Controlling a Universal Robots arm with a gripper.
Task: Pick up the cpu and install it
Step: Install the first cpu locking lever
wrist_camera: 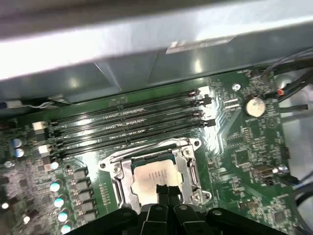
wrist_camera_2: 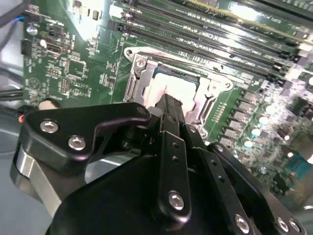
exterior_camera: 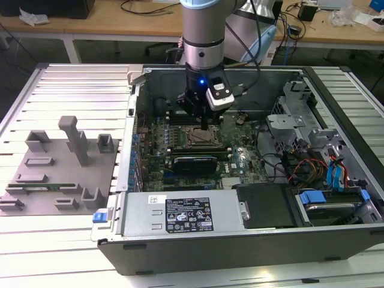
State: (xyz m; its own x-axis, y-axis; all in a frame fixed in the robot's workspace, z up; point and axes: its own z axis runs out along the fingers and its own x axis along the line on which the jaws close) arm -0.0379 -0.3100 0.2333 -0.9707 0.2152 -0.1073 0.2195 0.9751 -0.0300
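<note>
The cpu (wrist_camera: 150, 174), a flat square chip with a pale metal top, lies flat inside the open socket frame (wrist_camera: 190, 169) on the green motherboard. It shows the same way in the second wrist view, cpu (wrist_camera_2: 180, 89) within the frame (wrist_camera_2: 138, 78). My gripper (wrist_camera: 167, 189) hangs straight over it, its two black fingers pressed together into one narrow tip at the chip's near edge; I cannot tell whether the tip touches it. In the exterior view the gripper (exterior_camera: 206, 127) stands over the socket (exterior_camera: 203, 138) in the middle of the open computer case (exterior_camera: 240, 246).
Black memory slots (wrist_camera: 129, 122) run beside the socket, close to the case wall. A black card (exterior_camera: 193, 163), the power supply (exterior_camera: 180, 216) and bundled cables (exterior_camera: 312, 168) crowd the case. At the exterior view's left, a grey fixture plate (exterior_camera: 36, 162) holds a green memory stick (exterior_camera: 42, 186).
</note>
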